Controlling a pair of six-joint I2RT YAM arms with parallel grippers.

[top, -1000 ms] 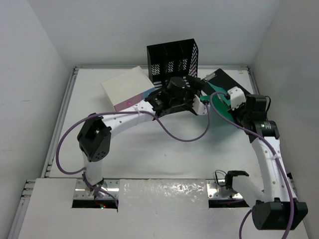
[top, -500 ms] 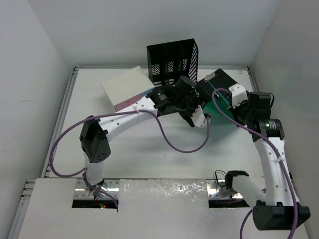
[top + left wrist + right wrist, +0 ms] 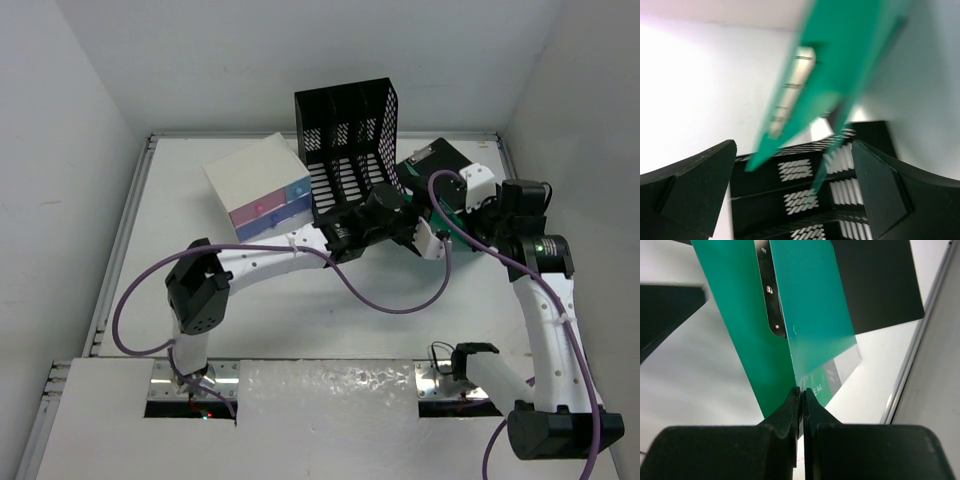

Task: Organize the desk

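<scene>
Right claw, top view [image 3: 455,203]: clenched on a green folder [image 3: 440,213], at 2 o'clock on the desk [image 3: 200,290].
Left claw, top view [image 3: 413,226]: just beside the folder's 9 o'clock edge; released or clenched could not be told from above.
Surroundings, top view: black mesh file rack [image 3: 345,125] upright at 12 o'clock; drawer box [image 3: 258,180] at 11 o'clock; black folder [image 3: 440,158] flat at 1 o'clock.
Left claw, left wrist view [image 3: 794,165]: released, fingers wide apart; the folder [image 3: 840,65] hung tilted and blurred beyond them, contact unclear, the rack [image 3: 800,200] behind.
Right claw, right wrist view [image 3: 801,392]: pinched the folder's [image 3: 810,305] near edge; the black folder [image 3: 875,280] lay at 1 o'clock.
Progress: probably early. The green folder was lifted but not yet in the rack, and the black one awaited filing.
</scene>
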